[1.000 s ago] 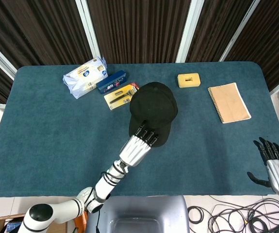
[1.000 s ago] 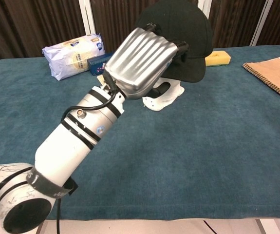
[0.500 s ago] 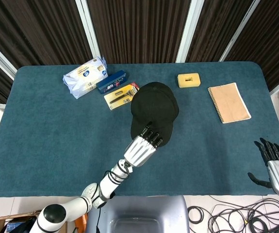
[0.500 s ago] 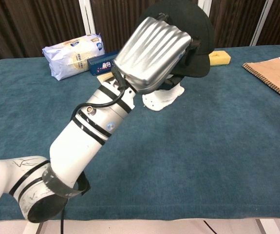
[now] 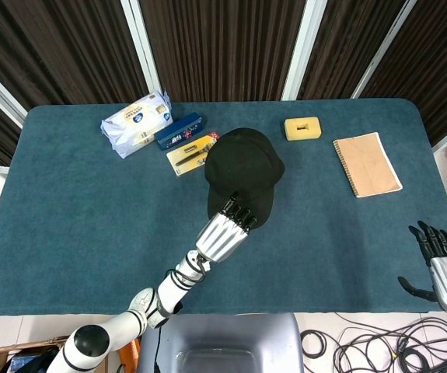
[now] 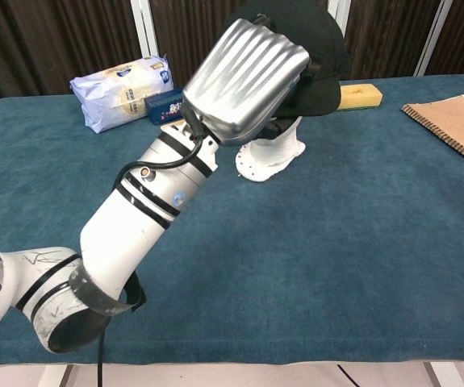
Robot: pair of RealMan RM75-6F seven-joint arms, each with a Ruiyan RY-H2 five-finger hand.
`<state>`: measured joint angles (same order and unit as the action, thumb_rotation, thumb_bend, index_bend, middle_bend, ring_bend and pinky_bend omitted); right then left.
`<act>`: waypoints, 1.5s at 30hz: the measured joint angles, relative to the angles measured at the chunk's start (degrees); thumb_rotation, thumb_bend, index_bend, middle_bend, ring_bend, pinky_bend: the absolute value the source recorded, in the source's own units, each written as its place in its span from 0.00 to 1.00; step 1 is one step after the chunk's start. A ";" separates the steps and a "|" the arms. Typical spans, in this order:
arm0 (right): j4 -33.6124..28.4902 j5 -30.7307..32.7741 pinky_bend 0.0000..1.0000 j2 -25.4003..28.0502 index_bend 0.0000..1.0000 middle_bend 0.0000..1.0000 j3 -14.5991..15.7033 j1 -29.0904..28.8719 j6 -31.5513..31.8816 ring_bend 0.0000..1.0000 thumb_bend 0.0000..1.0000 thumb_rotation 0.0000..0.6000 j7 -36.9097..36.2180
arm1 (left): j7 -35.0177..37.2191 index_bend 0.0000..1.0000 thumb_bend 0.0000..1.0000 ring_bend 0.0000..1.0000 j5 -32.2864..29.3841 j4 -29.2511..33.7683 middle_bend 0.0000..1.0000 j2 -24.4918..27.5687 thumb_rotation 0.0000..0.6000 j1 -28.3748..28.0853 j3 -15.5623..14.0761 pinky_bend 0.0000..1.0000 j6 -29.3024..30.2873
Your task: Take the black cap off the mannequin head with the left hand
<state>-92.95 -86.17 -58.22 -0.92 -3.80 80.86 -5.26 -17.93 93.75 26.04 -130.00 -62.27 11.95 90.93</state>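
Observation:
The black cap [image 5: 242, 167] is at the table's middle, over the white mannequin head [image 6: 272, 153]. My left hand [image 5: 221, 233] grips the cap's brim from the near side, its fingers curled over the brim's edge. In the chest view the left hand [image 6: 248, 81] fills the foreground and hides much of the cap [image 6: 320, 48], which is raised so that the mannequin's lower part and base show beneath it. My right hand [image 5: 445, 268] hangs off the table's near right corner, fingers apart and holding nothing.
A white packet [image 5: 136, 123], a blue box [image 5: 179, 130] and a yellow pack [image 5: 190, 153] lie behind and left of the cap. A yellow block [image 5: 302, 127] and a brown notebook [image 5: 366, 164] lie to the right.
My left hand has lifted the cap by its brim, up and slightly left. More of the mannequin head shows under the cap. The right hand has stayed put.

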 measured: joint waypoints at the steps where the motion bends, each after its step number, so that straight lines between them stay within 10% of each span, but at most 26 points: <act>1: 0.02 -0.06 0.05 -0.02 0.00 0.00 0.01 -0.02 -0.01 0.00 0.15 1.00 0.01 | 0.04 0.69 0.43 0.70 0.05 -0.53 0.72 0.00 1.00 -0.20 -0.14 0.36 0.72; 14: -0.42 0.14 0.05 -0.21 0.00 0.00 0.10 -0.05 -0.31 0.00 0.15 1.00 1.18 | -0.89 0.70 0.49 0.70 1.42 -1.46 0.73 2.81 1.00 -1.49 -1.17 0.40 6.80; 35: -0.86 0.33 0.05 -1.22 0.00 0.00 0.05 -0.38 -0.73 0.00 0.15 1.00 3.81 | -13.93 0.71 0.49 0.70 2.20 20.64 0.74 25.58 1.00 1.72 0.82 0.41 9.24; 45: -0.87 0.04 0.05 -1.28 0.00 0.00 0.13 -0.23 -0.32 0.00 0.15 1.00 3.99 | -15.86 0.71 0.49 0.71 2.89 26.91 0.74 31.37 1.00 13.17 -6.20 0.40 9.09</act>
<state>-93.82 -86.12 -59.50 -0.79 -4.03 80.54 -1.26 -33.79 96.65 52.95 -98.63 -49.10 5.76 100.02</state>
